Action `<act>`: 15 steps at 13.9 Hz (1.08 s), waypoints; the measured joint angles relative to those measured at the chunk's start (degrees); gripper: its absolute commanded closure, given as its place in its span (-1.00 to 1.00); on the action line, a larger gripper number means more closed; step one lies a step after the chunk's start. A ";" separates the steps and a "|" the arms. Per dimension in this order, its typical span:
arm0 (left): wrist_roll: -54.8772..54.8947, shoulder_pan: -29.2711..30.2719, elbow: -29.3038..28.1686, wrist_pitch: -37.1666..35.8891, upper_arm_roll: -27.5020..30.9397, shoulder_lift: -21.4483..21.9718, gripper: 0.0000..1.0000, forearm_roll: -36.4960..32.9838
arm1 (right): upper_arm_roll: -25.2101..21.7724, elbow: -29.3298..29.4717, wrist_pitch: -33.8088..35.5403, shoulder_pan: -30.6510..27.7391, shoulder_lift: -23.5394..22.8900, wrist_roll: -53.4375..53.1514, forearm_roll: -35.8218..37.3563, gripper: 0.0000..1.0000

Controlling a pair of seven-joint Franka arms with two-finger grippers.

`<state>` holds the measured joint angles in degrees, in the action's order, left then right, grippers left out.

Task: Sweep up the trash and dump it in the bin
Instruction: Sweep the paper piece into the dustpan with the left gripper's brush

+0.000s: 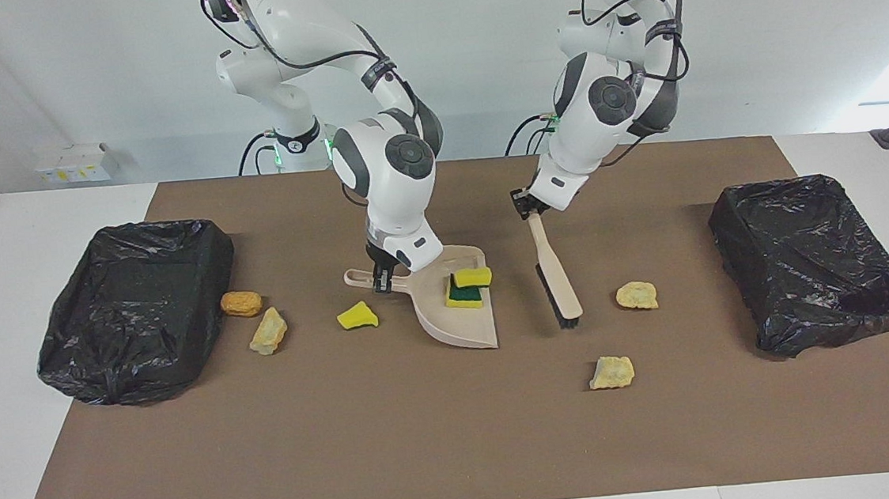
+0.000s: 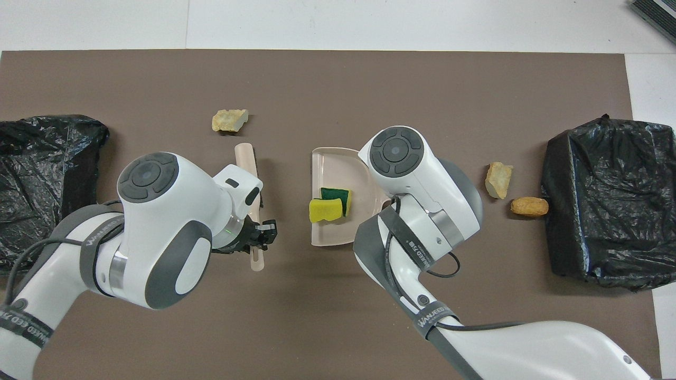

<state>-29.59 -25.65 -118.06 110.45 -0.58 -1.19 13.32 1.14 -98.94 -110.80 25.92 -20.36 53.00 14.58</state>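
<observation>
Facing view: right end effector (image 1: pixel 381 280) clamps the beige plastic dustpan (image 1: pixel 453 303); overhead hides it. Left end effector (image 1: pixel 527 205) grips the beige black-bristled brush (image 1: pixel 556 273), apparently lifted.
</observation>
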 measured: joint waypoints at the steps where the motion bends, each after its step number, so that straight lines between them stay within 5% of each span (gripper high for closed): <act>1: 0.01 1.33 0.00 -0.72 -0.03 0.19 1.00 -1.48 | 0.00 -0.01 0.00 0.00 0.00 -0.01 0.00 1.00; 10: 9.94 18.42 -0.18 -2.02 0.16 0.26 1.00 -7.25 | -0.01 -0.07 -0.01 -0.01 0.00 -0.04 0.00 1.00; 15: 13.75 20.25 -2.92 -2.11 -0.74 0.23 1.00 -7.45 | -0.01 -0.18 -0.01 -0.03 0.00 -0.11 0.00 1.00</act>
<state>-15.84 -5.40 -120.98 108.34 -1.32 -0.96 5.87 1.13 -99.12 -110.81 25.89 -20.36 52.89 14.58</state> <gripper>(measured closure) 0.731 0.670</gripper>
